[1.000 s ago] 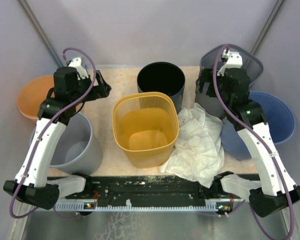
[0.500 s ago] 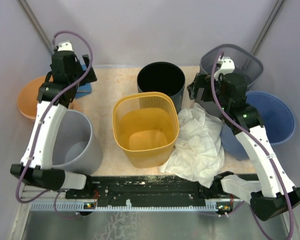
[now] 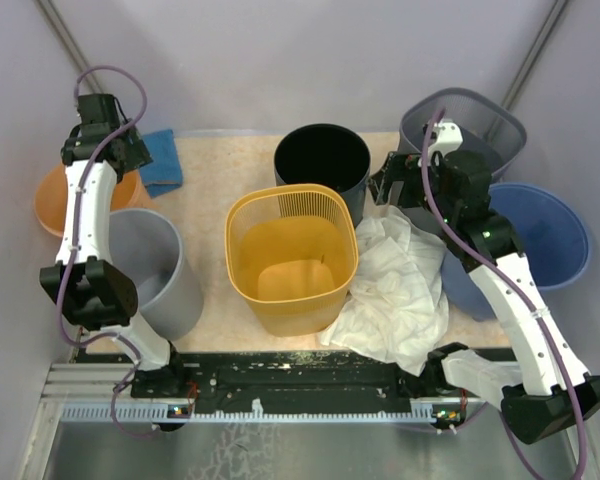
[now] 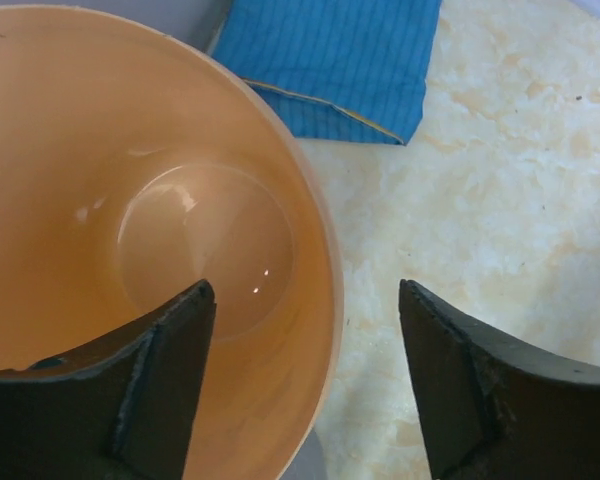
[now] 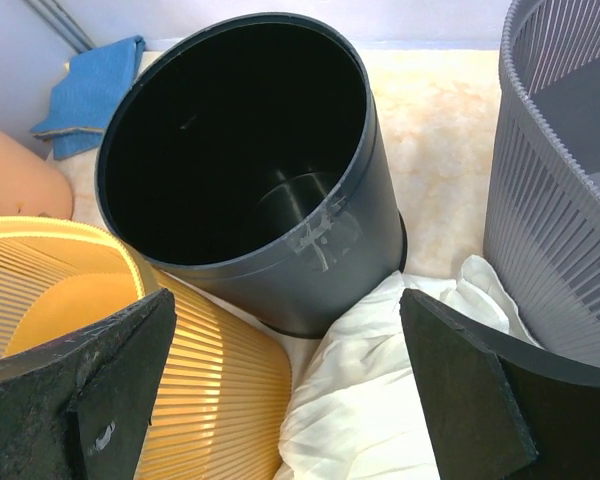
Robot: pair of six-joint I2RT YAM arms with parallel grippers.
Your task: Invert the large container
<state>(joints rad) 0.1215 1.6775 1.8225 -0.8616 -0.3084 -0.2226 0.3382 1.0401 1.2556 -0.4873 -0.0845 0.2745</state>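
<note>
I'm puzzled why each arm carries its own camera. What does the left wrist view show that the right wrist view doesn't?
Only the left wrist view looks down into the orange bin, empty to its bottom. Only the right wrist view shows the black bin, yellow basket, white cloth and grey basket. Both share the blue cloth and the table; the right one also catches a sliver of the orange bin's side.

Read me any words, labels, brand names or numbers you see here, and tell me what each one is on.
No text can be read.
The round black plastic bin bears only a pale scuff, not lettering.
The yellow ribbed plastic basket, orange plastic bucket, folded blue cloth and crumpled white cloth are plain.
Marks on the black base rail are too small to read.
</note>
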